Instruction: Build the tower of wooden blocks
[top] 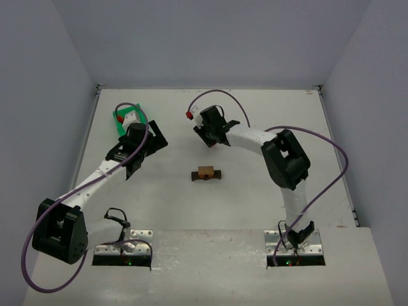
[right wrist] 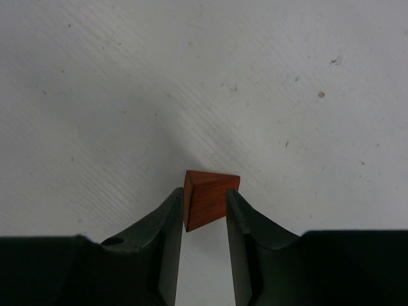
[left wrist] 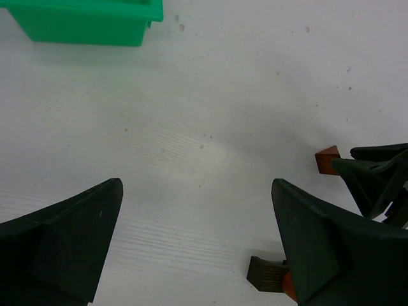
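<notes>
White tabletop [top: 255, 210] bears a dark brown wooden plank [top: 194, 174] centrally; the right gripper [right wrist: 204, 207] is closing on a reddish-orange triangular wooden block [right wrist: 207, 194]; the left gripper [left wrist: 196, 188] gapes wide near a green plastic bin [left wrist: 89, 22].

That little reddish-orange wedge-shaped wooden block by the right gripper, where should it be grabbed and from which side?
Pinch the reddish-orange wedge-shaped wooden block across its two opposite side faces, coming down from above, as the right gripper is about to do. It fits between the fingers that way, with its triangular face up.
</notes>
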### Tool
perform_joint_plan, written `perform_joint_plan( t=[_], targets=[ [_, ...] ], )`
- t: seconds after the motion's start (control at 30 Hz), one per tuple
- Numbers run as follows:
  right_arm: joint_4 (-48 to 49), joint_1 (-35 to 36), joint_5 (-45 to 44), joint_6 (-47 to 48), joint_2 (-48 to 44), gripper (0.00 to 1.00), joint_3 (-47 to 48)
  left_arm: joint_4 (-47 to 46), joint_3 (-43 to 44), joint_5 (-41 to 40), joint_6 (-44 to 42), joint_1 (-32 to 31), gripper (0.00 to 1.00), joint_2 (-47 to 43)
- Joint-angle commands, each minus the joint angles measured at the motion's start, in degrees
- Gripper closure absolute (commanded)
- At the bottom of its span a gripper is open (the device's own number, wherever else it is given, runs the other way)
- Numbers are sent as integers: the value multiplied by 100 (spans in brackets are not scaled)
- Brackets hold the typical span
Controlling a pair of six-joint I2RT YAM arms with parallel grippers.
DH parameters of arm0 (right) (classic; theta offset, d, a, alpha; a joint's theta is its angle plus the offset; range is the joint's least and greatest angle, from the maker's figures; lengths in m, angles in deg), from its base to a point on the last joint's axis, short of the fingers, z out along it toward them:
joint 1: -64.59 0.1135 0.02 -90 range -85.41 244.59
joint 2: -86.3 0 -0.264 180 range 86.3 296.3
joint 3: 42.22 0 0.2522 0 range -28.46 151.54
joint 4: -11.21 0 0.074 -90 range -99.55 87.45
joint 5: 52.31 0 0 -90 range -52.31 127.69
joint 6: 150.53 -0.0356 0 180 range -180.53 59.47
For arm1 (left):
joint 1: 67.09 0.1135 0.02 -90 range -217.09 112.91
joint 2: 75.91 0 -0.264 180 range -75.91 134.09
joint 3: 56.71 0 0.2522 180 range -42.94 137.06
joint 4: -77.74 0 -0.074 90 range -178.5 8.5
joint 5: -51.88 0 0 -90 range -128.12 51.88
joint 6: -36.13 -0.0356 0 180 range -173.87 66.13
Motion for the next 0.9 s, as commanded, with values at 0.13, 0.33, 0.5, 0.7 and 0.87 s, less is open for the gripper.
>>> perform_joint_plan(
  t=[0.13,0.33,0.5,0.7,0.87],
  targets=[
    [-172,16,-360,-7,177,74,401,-307,-42,12,-108,109,0,-7],
    [-322,18,-471,-34,164,79,316,-316,-33,0,-114,118,0,-3],
    [-216,25,-406,-101,7,92,184,-306,-8,25,-124,118,0,29],
    [57,12,-320,-432,-541,100,5,-547,-80,596,-549,118,0,-93],
    [161,-271,539,-1564,-1566,100,-378,-1339,-270,2782,-1526,-39,0,-288]
  ],
)
